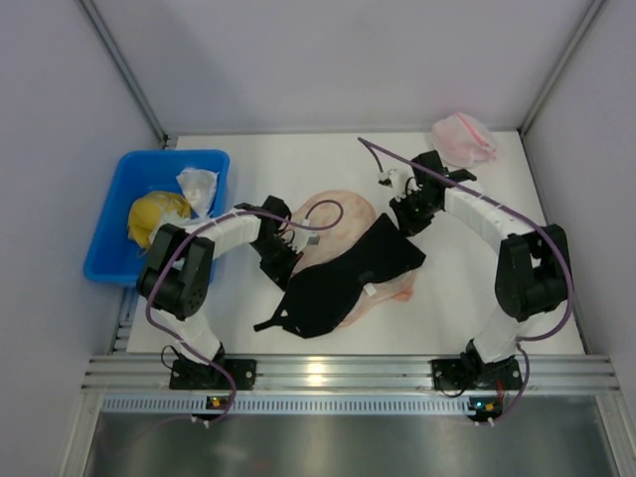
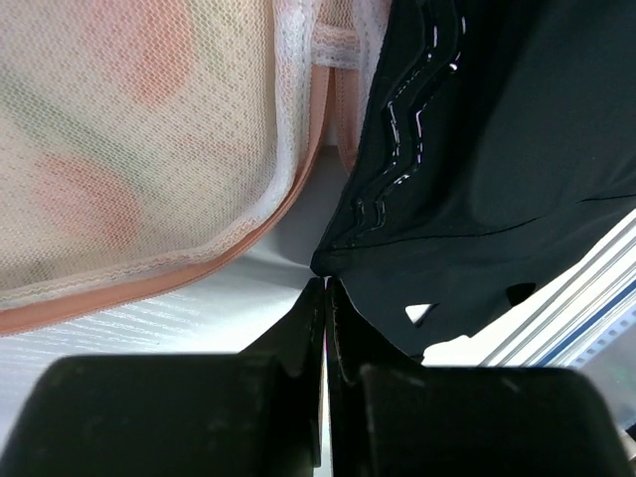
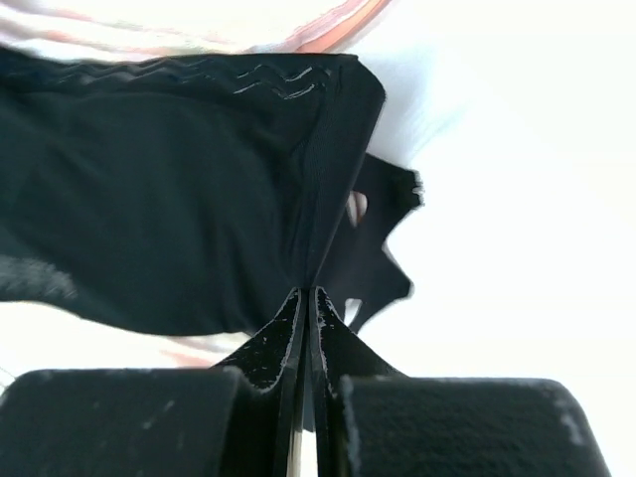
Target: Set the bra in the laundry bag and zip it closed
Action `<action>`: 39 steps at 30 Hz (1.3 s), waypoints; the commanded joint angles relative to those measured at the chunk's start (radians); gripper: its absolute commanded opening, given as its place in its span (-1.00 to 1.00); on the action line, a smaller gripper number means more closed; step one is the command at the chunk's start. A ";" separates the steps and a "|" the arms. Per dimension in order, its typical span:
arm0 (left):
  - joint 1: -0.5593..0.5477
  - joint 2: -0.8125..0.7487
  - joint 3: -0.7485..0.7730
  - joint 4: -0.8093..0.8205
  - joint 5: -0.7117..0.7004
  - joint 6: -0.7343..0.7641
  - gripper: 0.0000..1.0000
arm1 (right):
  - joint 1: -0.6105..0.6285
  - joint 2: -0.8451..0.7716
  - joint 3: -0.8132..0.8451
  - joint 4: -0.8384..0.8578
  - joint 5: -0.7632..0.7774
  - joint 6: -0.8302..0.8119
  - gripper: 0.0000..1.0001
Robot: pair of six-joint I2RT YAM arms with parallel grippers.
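Black-and-white arms, purple cables, black claws

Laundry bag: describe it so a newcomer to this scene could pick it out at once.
On the white table, look at the centre. The laundry bag is the flat peach mesh oval lying under the black bra. It is bigger and flatter than the crumpled pink-and-white bundle at the far right corner.

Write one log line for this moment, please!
left end effector: shut on black fabric bra | right end effector: shut on bra | bra: draped over peach mesh laundry bag
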 commanded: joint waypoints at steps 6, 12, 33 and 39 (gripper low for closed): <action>-0.002 -0.124 0.009 0.005 0.024 0.022 -1.00 | 0.013 -0.162 -0.044 -0.108 -0.044 0.006 -1.00; -0.004 -0.185 0.003 -0.055 0.041 0.051 -1.00 | 0.021 -0.139 -0.139 -0.078 -0.050 0.011 -1.00; -0.307 -0.230 -0.187 0.075 -0.257 0.089 0.12 | 0.031 -0.083 -0.136 -0.030 -0.034 0.056 -1.00; -0.355 -0.161 -0.215 0.137 -0.347 0.060 -0.22 | 0.030 -0.077 -0.126 -0.036 -0.035 0.060 -1.00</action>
